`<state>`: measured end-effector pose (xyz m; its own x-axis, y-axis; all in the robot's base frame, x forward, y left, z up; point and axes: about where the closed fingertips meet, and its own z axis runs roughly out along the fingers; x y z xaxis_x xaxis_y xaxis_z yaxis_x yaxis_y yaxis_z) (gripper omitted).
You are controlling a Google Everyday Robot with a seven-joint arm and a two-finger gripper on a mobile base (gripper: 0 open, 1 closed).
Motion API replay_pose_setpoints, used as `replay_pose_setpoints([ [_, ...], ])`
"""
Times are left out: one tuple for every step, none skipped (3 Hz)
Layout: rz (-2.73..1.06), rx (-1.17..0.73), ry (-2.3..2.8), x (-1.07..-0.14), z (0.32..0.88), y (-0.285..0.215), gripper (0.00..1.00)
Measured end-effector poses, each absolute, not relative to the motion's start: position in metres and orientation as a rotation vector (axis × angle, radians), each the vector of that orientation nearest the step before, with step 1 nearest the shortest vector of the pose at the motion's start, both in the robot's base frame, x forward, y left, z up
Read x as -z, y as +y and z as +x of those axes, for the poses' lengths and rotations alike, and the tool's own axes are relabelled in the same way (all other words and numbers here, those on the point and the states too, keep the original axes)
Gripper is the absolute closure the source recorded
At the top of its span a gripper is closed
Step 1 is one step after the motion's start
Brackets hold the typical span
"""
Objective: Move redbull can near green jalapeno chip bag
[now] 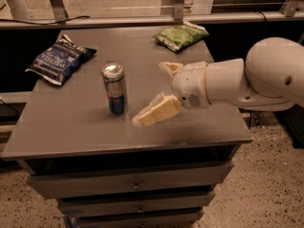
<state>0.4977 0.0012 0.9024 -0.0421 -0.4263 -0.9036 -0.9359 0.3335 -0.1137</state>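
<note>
The redbull can point(115, 94) stands upright on the grey table point(71, 127), left of middle. The green jalapeno chip bag point(180, 35) lies at the table's far right corner, well apart from the can. My gripper point(151, 94) is open and empty, reaching in from the right just above the tabletop. Its lower cream finger point(156, 112) points at the can's base and ends a short way to the can's right; the upper finger point(169, 67) is spread wide toward the back. The gripper does not touch the can.
A dark blue chip bag with white lettering point(59, 58) lies at the table's far left. The table is a cabinet with drawers point(135, 184) below its front edge. A metal rail point(142, 20) runs behind the table. My white arm point(256, 80) hangs over the right edge.
</note>
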Motion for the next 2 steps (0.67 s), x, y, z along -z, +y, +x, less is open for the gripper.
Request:
replay_pose_setpoints([
  [-1.218,-0.693,1.58,-0.901,0.5,0.013,0.0],
  [-1.148,-0.758,1.47,-0.903,0.513,0.041,0.0],
])
